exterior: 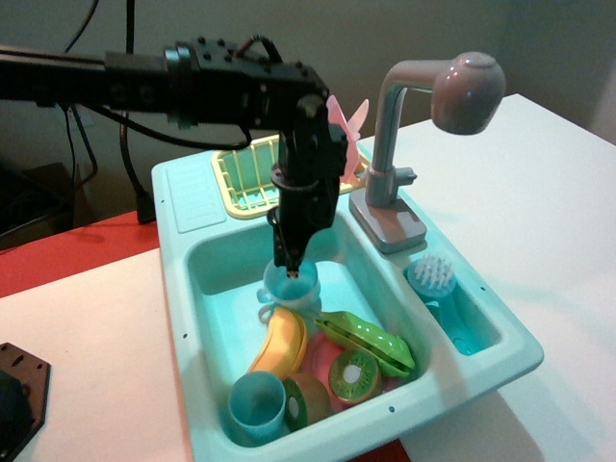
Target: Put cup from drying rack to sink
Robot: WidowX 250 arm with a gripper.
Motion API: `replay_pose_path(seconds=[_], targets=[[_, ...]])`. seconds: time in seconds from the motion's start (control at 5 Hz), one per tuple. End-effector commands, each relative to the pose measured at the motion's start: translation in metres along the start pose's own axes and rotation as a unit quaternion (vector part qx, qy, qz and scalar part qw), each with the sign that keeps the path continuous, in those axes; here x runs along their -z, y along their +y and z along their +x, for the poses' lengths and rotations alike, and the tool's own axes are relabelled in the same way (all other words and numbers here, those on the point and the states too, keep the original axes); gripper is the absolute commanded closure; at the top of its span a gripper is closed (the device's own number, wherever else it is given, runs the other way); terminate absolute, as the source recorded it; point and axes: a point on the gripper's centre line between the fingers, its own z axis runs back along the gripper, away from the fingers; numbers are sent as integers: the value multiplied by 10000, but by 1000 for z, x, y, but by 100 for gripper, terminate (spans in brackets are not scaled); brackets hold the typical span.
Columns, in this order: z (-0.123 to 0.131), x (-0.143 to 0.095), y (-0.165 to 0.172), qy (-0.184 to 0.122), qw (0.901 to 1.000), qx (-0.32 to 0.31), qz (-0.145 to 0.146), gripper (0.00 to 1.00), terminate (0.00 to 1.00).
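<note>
- Several toys are lying at the near end of the sink basin: a deeper blue handleless cup, a kiwi half, a second kiwi piece, a green pea pod and a yellow banana.
- One blue scrub brush is sitting in the small side compartment to the right.
- Just behind the banana, the pale blue cup is sitting upright low in the basin, its small handle pointing left.
- The gripper is reaching down into the cup's mouth; whether its fingers are pinching the rim is unclear from this angle.
- The grey faucet is rising at the back right.
- The yellow drying rack is sitting farthest back, partly hidden by the arm.
</note>
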Motion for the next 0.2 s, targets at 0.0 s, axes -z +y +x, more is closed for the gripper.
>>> replay_pose_path(seconds=[0.0], targets=[[-4, -68, 27, -641, 9973, -332, 105, 0, 100]])
